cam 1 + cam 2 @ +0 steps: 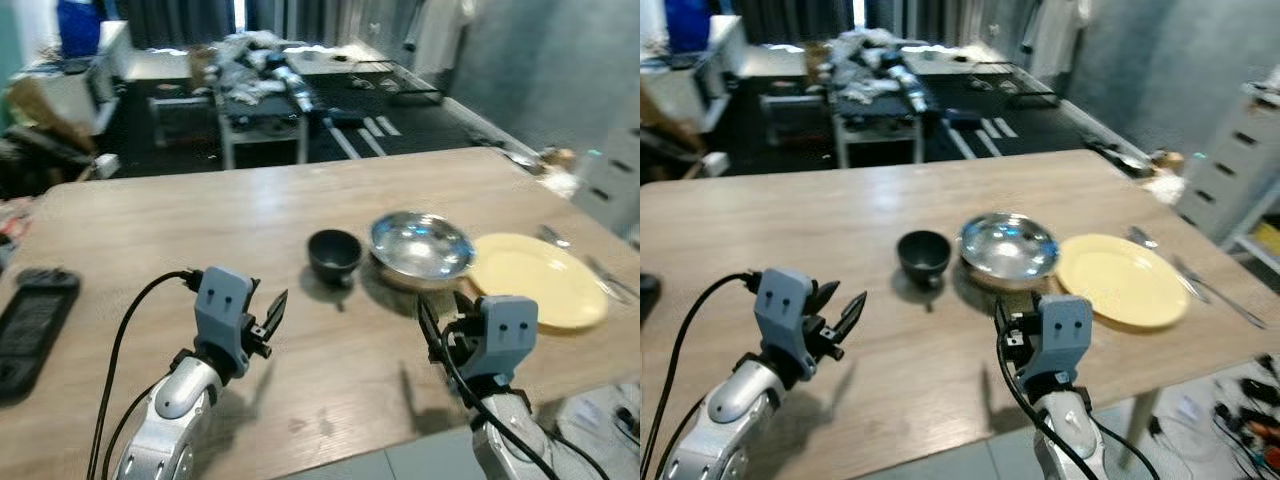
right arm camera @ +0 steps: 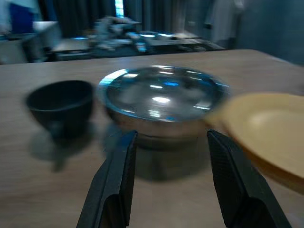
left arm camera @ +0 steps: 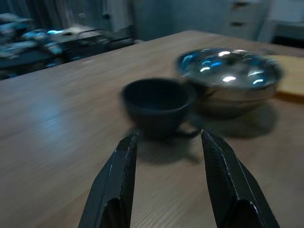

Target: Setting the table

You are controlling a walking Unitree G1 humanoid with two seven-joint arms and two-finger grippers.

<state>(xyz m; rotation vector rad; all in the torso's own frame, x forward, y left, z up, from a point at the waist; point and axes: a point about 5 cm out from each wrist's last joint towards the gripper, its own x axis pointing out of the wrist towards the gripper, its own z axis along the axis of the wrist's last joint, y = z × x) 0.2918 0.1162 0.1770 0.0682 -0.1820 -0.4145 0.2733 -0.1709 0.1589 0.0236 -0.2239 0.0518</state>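
Dim, bluish light; all views motion-blurred; glare on steel bowl; soft shadows.

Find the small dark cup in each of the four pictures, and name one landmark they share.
Left eye view: dark cup at table centre, left of the steel bowl.
Right eye view: cup left of centre.
Left wrist view: cup beyond the open left claw.
Right wrist view: cup beside the bowl, beyond the open right claw.
Landmark: the steel bowl.

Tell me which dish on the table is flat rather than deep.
The yellow plate, farthest right. The black cup and steel bowl beside it are deep.
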